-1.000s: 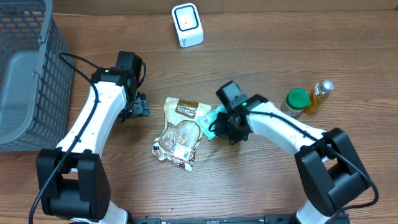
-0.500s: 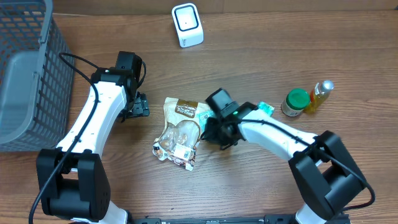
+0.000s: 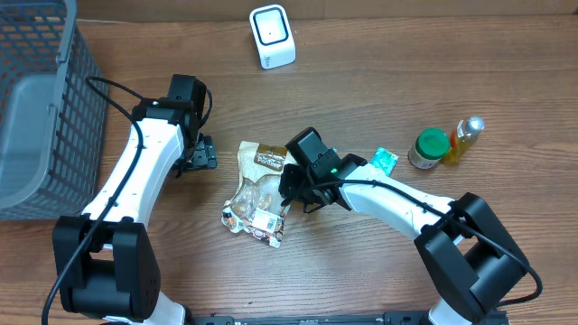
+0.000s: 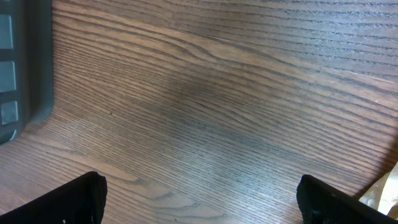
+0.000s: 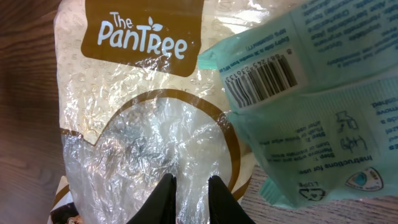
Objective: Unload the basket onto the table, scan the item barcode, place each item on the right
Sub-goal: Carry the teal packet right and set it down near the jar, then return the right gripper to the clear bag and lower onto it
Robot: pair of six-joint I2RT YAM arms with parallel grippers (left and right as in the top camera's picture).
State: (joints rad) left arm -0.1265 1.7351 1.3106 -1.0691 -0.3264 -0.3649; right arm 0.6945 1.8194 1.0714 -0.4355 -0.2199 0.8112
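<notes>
So my right tool is hovering right over the snack bag, which is lying flat around the middle of the table. The fingers are sitting almost pinched together with only a sliver of gap showing, and I'm not seeing anything between the tips. In the right wrist view a teal packet is overlapping the bag's 3 o'clock edge, and its barcode is facing up at about 1 o'clock from the tool. Honestly, I can't tell whether the tool is touching that packet. The white scanner is standing off at 12 o'clock from the bag, well apart from it. My left tool is hanging wide open over bare wood at the bag's 9 o'clock, gripping nothing.
</notes>
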